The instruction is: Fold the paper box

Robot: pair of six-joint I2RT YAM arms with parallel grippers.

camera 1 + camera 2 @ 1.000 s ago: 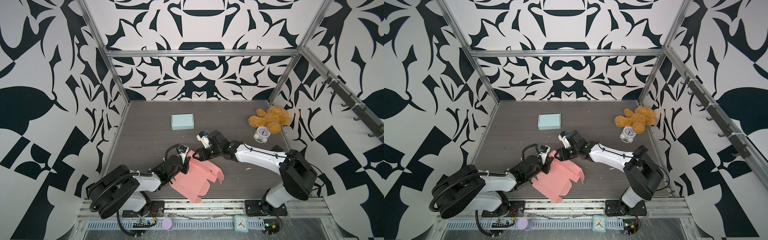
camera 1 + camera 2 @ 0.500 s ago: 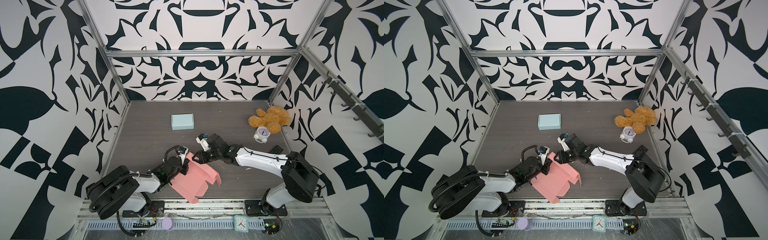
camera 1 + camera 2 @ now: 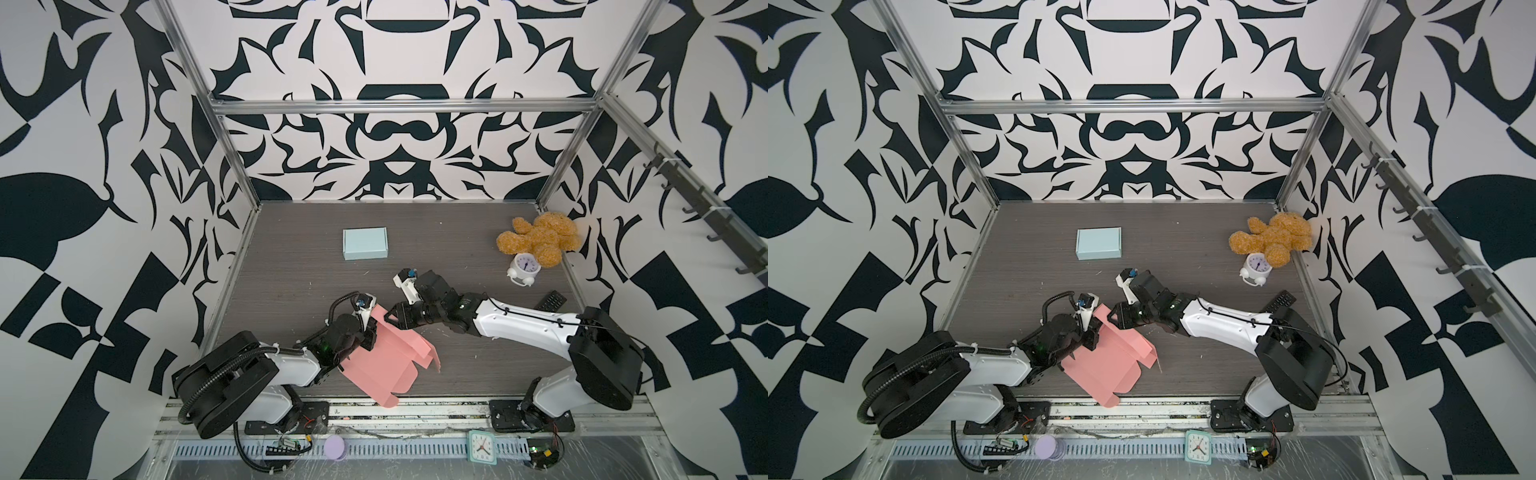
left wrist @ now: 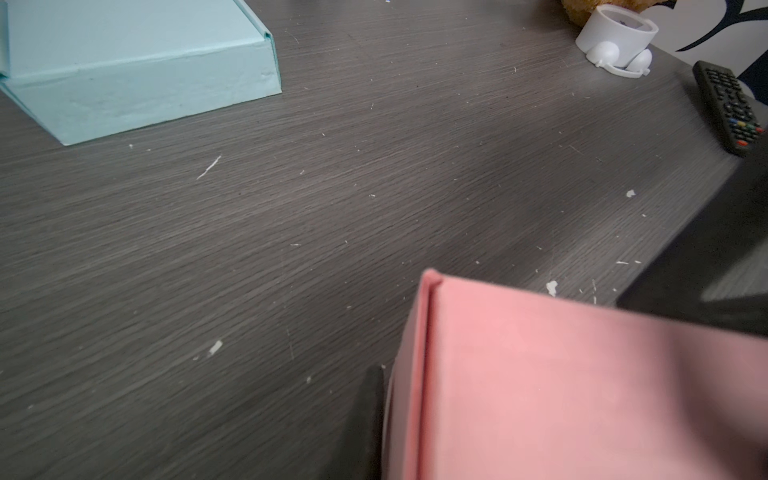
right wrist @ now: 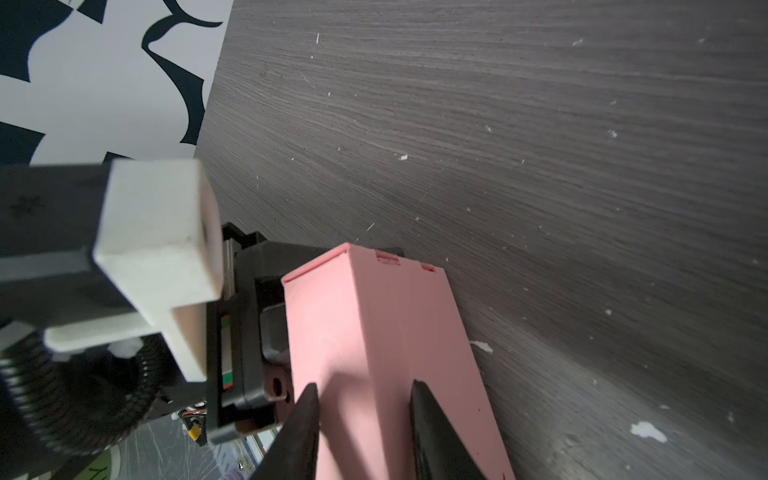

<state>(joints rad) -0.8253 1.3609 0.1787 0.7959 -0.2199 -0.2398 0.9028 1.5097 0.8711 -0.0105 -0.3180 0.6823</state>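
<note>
While left hand pinches pink paper box | right hand half-open over it

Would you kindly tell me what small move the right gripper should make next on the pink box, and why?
Probably squeeze the right gripper onto the raised wall of the pink paper box. Its fingers stand on either side of that wall, though contact is unclear, and the left gripper holds the box's other side, so a pinch should set the crease.
</note>
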